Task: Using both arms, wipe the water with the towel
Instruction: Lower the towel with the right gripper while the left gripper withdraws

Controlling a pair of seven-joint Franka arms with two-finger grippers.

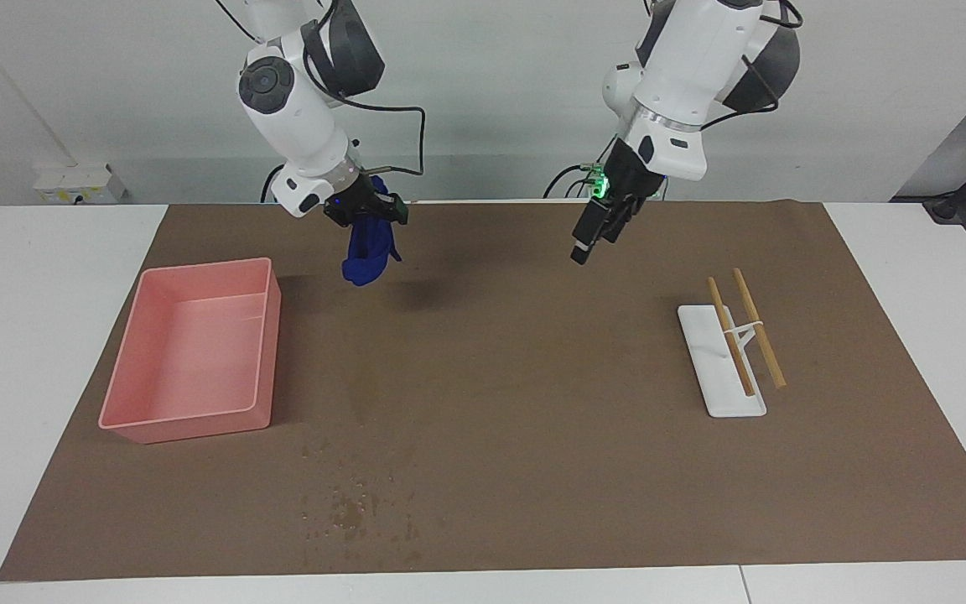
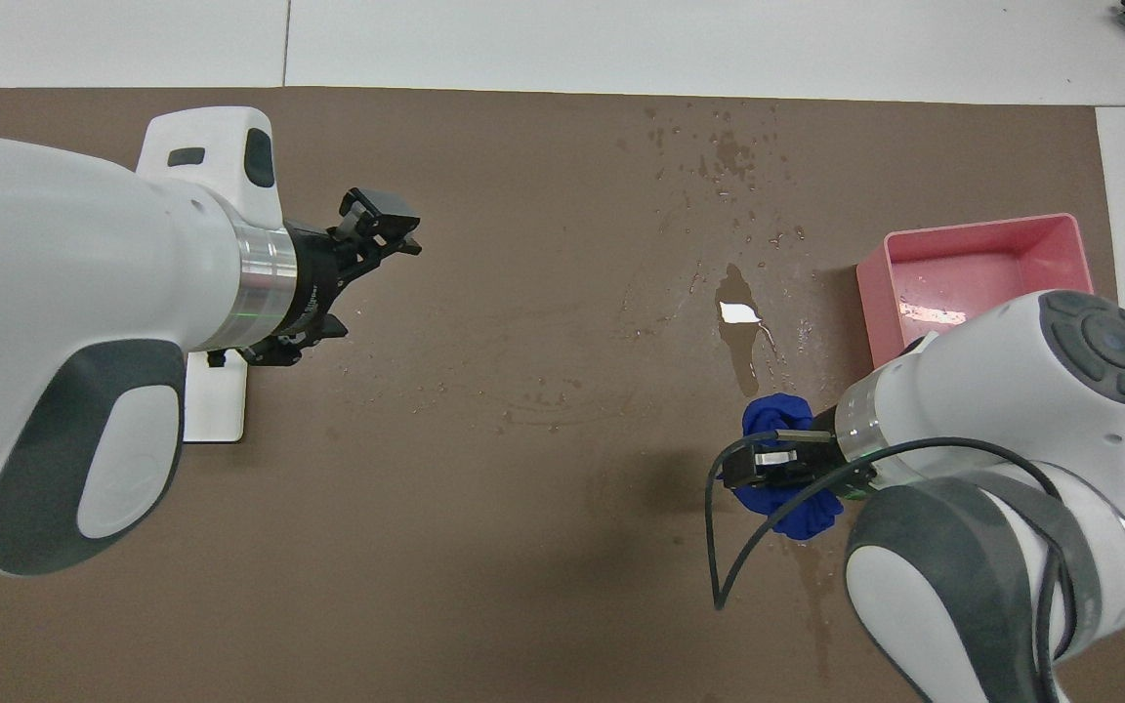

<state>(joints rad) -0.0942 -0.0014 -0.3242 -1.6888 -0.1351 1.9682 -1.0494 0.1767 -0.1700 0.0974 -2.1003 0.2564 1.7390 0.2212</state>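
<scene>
My right gripper is shut on the navy-blue towel, which hangs bunched below it, up in the air over the mat close to the pink tray's corner nearest the robots. In the overhead view the right gripper sits across the towel. The water is a patch of droplets and dark blotches on the mat, farther from the robots than the tray. In the overhead view the water also runs as a glossy streak toward the towel. My left gripper hangs empty over the mat near the rack; it also shows in the overhead view.
A pink tray stands empty at the right arm's end of the brown mat; it also shows in the overhead view. A white rack with two wooden sticks stands toward the left arm's end, partly under the left arm in the overhead view.
</scene>
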